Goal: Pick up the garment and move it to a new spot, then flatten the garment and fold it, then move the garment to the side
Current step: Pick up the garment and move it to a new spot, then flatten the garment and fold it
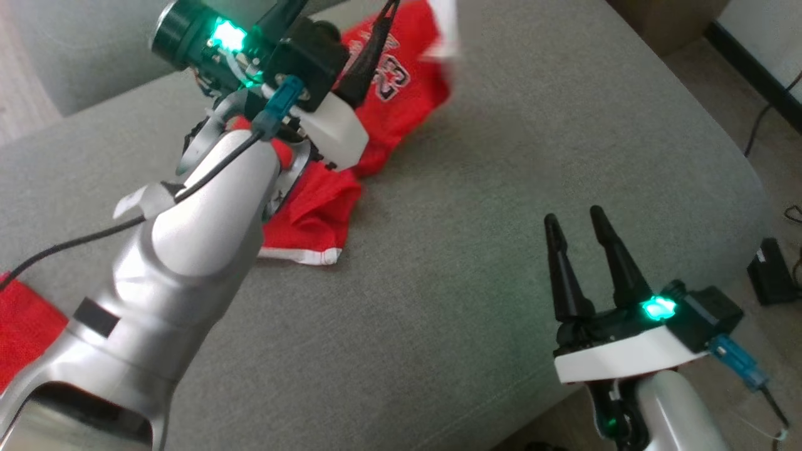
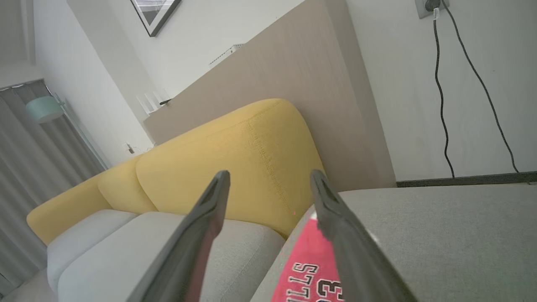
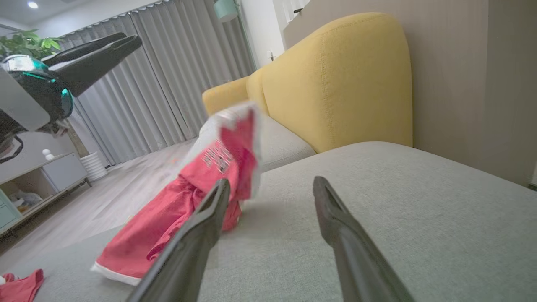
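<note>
The red garment, a jersey with white trim and dark print, lies crumpled on the grey sofa cushion, left of centre and towards the far side. In the right wrist view its far end stands up off the cushion and is blurred, while its near hem rests flat on the fabric. The left gripper hangs above that far end with its two dark fingers spread apart and nothing between them; in its own wrist view the printed part of the garment lies below and beside the right-hand finger, and whether that finger touches the cloth cannot be told. The right gripper hovers near the right edge of the cushion, well apart from the garment, fingers parted and empty. A second piece of red cloth lies at the near left of the cushion. A yellow backrest rises beyond the cushion's far side.
</note>
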`<state>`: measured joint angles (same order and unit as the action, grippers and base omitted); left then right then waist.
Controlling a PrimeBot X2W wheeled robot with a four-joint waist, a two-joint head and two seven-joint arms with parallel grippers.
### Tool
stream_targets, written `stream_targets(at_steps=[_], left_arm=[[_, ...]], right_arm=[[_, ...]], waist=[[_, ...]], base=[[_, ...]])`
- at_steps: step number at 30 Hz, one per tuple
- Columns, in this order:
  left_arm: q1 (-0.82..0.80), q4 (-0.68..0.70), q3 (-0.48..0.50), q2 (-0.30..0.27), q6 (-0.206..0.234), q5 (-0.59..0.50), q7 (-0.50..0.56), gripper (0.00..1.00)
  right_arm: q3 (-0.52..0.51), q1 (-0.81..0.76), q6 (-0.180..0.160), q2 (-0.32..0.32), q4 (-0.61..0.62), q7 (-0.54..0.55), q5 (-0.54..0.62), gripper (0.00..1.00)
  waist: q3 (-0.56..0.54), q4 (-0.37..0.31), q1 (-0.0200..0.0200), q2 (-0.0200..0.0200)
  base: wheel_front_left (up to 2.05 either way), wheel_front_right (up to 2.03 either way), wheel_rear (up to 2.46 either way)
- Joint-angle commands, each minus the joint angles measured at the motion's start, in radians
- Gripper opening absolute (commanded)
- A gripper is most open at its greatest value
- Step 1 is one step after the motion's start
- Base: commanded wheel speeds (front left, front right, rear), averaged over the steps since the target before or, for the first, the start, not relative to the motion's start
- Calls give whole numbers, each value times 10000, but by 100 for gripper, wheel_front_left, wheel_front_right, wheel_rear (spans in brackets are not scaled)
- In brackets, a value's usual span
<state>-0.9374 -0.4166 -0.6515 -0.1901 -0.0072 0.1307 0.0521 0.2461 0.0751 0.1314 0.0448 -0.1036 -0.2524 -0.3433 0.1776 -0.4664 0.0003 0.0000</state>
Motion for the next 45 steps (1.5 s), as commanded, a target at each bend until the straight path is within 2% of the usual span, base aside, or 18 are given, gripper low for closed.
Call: stream_targets(at_steps=[1,6,13,18,23,27,35,40,45], left_arm=[[-543,174,364,-264,107,-53,-171,100],[-314,-223,542,-485,224,92,-876,100],[977,392,830,-998,660,393,-1572,100],[2760,1218,952,-1056,1293,746,-2094,100],[4846,1737,1113,-1037,2110,1127,-2533,100],[6452,1985,1414,-981,2711,1597,-2774,100],[8249,2503,1816,-677,3293,2025,-3086,100],[8565,2734,1932,-580,3360,1901,-3128,100],[8351,2796,1898,-623,3205,1714,-3134,100]], right_arm=[[147,414,-7,54,361,-93,-41,100],[-201,306,-7,54,303,-93,141,100],[-856,82,-7,54,149,-93,544,100],[-1362,-244,-7,54,-30,-93,924,100],[-1546,-625,-7,54,-189,-93,1431,100],[-1720,-874,-7,54,-185,-93,1525,100],[-1737,-1293,-7,54,-159,-93,1556,100],[-1834,-1351,-7,54,-176,-93,1631,100],[-1558,-1126,-7,54,-329,-93,2136,100]], waist=[[33,141,-3,0],[-170,973,-3,0],[-694,2388,-3,0],[-1198,3552,-3,0],[-1677,4351,-3,0],[-1906,4663,-3,0],[-2033,4886,-3,0],[-2046,4980,-3,0],[-1932,5238,-3,0]], base=[[0,0,0],[0,0,0],[0,0,0],[0,0,0],[0,0,0],[0,0,0],[0,0,0],[0,0,0],[0,0,0]])
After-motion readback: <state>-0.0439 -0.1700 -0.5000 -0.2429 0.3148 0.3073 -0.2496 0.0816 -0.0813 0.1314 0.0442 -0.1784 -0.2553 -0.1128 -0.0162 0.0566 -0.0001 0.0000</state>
